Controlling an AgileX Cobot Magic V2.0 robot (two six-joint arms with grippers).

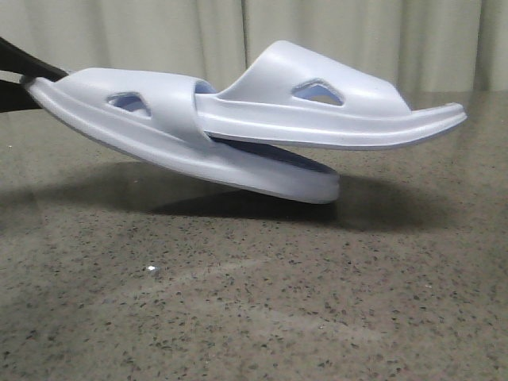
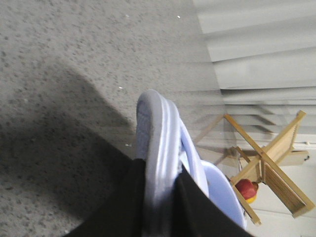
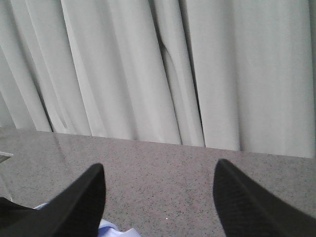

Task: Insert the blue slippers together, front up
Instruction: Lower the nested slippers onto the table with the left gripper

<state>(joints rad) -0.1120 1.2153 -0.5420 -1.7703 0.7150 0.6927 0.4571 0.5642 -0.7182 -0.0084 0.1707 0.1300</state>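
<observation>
Here, you see the speckled stone table (image 1: 254,317) across the lower front view. The blue slippers (image 1: 238,127) sit nested mid-frame, one strap threaded through the other, the lower heel resting on the table. Your left gripper (image 2: 160,207) clamps one slipper's sole edge. Your right gripper (image 3: 158,197) stands spread, empty.

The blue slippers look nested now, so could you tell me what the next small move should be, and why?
Probably lower the left end effector gently: it grips the lower slipper, whose other end rests on the table, and the upper slipper sits through its strap. The right end effector is open and holds nothing.
</observation>
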